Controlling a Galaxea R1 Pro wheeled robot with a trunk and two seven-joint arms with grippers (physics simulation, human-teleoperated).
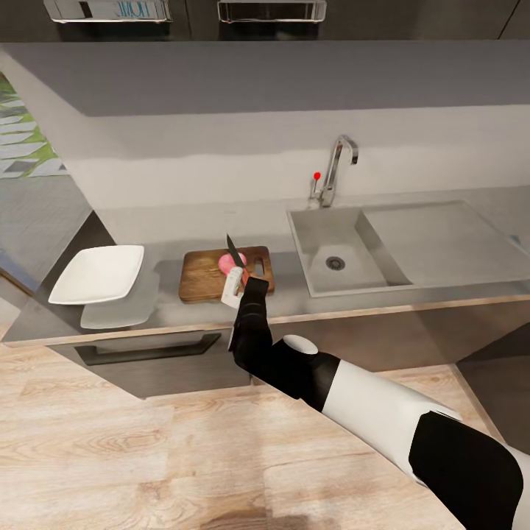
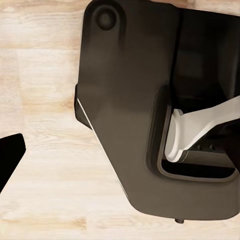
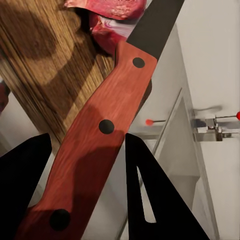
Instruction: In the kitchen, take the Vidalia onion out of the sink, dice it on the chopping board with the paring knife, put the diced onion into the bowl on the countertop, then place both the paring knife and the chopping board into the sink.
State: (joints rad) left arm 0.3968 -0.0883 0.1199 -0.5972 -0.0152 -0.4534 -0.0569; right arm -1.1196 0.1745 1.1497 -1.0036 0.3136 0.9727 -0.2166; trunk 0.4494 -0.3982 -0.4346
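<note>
Scanning L to R: white squarish shallow bowl (image 1: 98, 274) sits empty on grey countertop (image 1: 169, 309). Brown wooden chopping board (image 1: 202, 276) next, pink-red onion (image 1: 228, 261) on it, looks partly cut. Right gripper (image 1: 234, 283) clamped on paring knife (image 3: 100, 135) w/ riveted red-wood handle, blade over onion. Grey sink (image 1: 324, 254) at R. Onion likely light, slick, rolls; knife rigid, best held mid-handle. Left jaws: cannot tell.
</note>
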